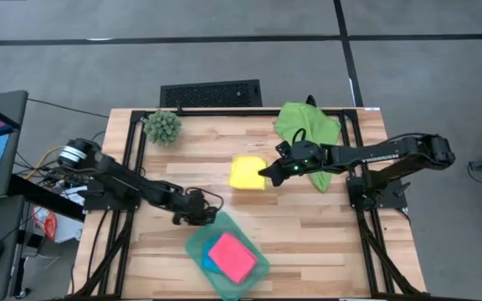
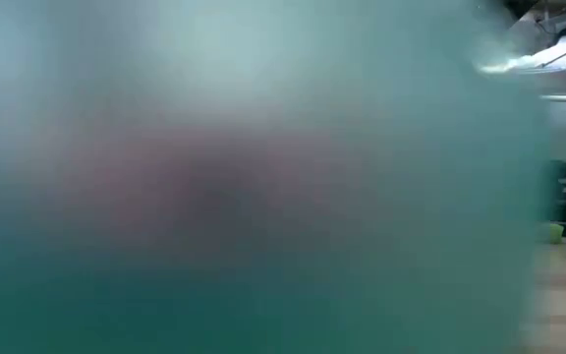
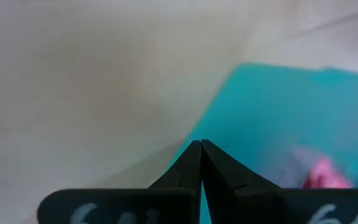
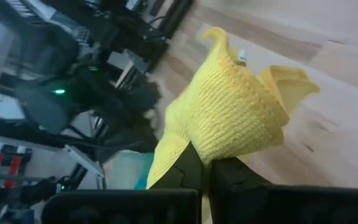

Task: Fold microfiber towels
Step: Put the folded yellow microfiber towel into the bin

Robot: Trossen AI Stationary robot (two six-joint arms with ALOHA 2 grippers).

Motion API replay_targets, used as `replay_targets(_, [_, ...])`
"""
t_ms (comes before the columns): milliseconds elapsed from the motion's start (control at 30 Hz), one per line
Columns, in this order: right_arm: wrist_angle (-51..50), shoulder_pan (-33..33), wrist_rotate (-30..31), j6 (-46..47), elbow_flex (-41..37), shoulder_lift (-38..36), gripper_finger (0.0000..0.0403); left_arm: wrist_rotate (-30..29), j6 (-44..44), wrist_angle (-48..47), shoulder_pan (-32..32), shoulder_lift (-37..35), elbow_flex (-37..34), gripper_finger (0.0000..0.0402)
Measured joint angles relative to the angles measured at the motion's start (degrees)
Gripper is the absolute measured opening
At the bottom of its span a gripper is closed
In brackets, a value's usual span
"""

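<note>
One yellow towel (image 1: 247,173), partly folded, held up above the middle of the table (image 1: 325,242), pinched at its right edge by the right gripper (image 1: 268,176). Seen from the right wrist, fingers (image 4: 185,171) closed tight on a bunched fold of the yellow cloth, the rest of it lifted and hanging forward beyond the tips. From that gripper, towel body extending straight ahead, toward the left side of the table; long axis hard to tell, shape roughly square. Green towel (image 1: 306,125) crumpled just behind the same arm, not yet folded. Pink towel (image 1: 231,256) on top of a blue towel (image 1: 207,260), both inside the teal tray (image 1: 197,242). Left gripper (image 1: 201,215) fully closed, holding nothing, tips touching or just beside the tray's rim. Right arm clearly the nearer one for the fold, probably a pull across the cloth.
</note>
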Motion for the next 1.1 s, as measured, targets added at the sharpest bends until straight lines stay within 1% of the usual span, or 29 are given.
replay_targets(67, [-0.1, 0.8, -0.1, -0.1, 0.0, -0.8, 0.0021, -0.1, -0.1, 4.3, 1.5, 3.7, 0.9, 0.0])
replay_targets(133, [-0.6, 2.0, -0.2, -0.2, 0.0, -1.5, 0.0019, -0.1, 0.6, 6.3, 3.2, 6.5, 1.9, 0.0])
replay_targets(233, [-0.6, 3.9, -0.2, 0.2, 0.0, -2.3, 0.0019, 0.2, 3.0, 6.6, 5.9, 7.9, 2.6, 0.0])
replay_targets(333, [0.1, 5.5, 0.9, 1.8, 0.0, -2.8, 0.0021, -0.1, 5.8, 6.2, 8.2, 6.5, 2.7, 0.0])
replay_targets(467, [4.4, 6.6, 5.7, 4.5, 0.0, -3.2, 0.0017, -0.2, 12.0, 5.6, 10.7, 2.6, 2.8, 0.0])
replay_targets(533, [8.8, 7.4, 8.4, 6.9, 0.0, -3.0, 0.0016, -0.6, 14.9, 4.4, 12.2, 0.7, 2.8, 0.0])
replay_targets(600, [12.5, 9.3, 12.3, 9.5, 0.0, -2.9, 0.0017, -1.1, 16.9, 1.5, 13.8, -1.7, 2.8, 0.0])
replay_targets(667, [15.6, 12.4, 17.5, 11.3, 0.5, -1.5, 0.0017, -0.2, 20.5, -0.5, 15.3, -4.0, 2.8, 0.0])
replay_targets(767, [15.2, 17.8, 26.0, 13.6, 1.8, 0.6, 0.0016, 2.3, 26.1, -9.1, 16.9, -9.5, 2.8, 0.0])
replay_targets(867, [15.8, 23.3, 34.1, 16.3, 5.0, 5.0, 0.0015, 1.3, 30.0, -19.8, 17.9, -16.7, 2.7, 0.0])
replay_targets(967, [15.5, 28.2, 41.3, 19.0, 9.5, 11.0, 0.0016, -0.6, 31.2, -28.7, 17.9, -23.7, 2.8, 0.0])
replay_targets(1033, [15.6, 30.6, 45.5, 19.9, 12.9, 14.4, 0.0016, -1.6, 31.1, -32.0, 17.0, -28.0, 2.8, 0.0])
replay_targets(1100, [16.0, 32.1, 47.9, 20.0, 17.4, 18.1, 0.0015, -2.9, 30.0, -35.1, 15.7, -31.9, 2.8, 0.0])
